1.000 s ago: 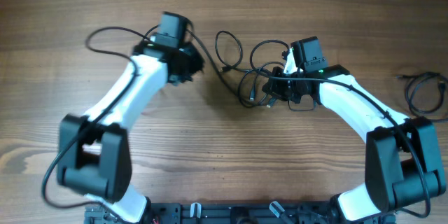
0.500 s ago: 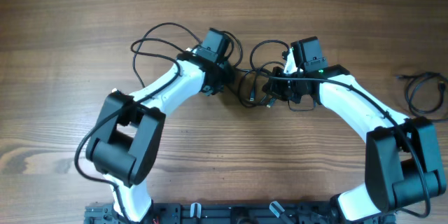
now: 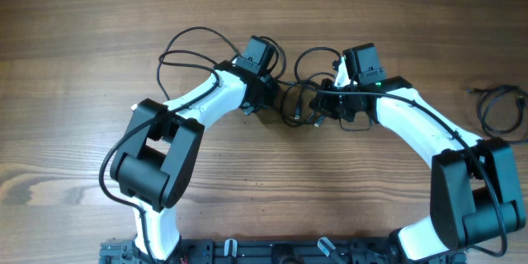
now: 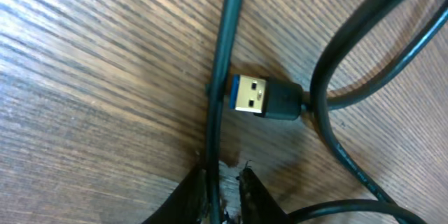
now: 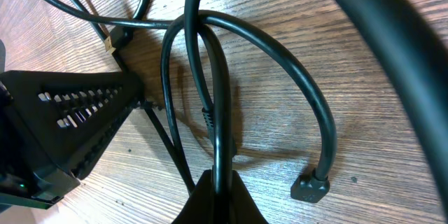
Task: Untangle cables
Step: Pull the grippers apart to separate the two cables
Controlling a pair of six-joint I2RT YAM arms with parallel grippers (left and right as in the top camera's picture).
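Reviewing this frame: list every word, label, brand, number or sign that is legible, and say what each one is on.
No legible text in any view.
USB plug: bare metal shell with a blue insert, no marking readable.
cables: plain black, no print visible.
left gripper: rows of small pale marks on its side, too blurred to read as characters.

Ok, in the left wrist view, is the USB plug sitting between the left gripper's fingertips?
No, the USB plug lies flat beyond the left gripper, beside the black cable that runs down to the fingertips.
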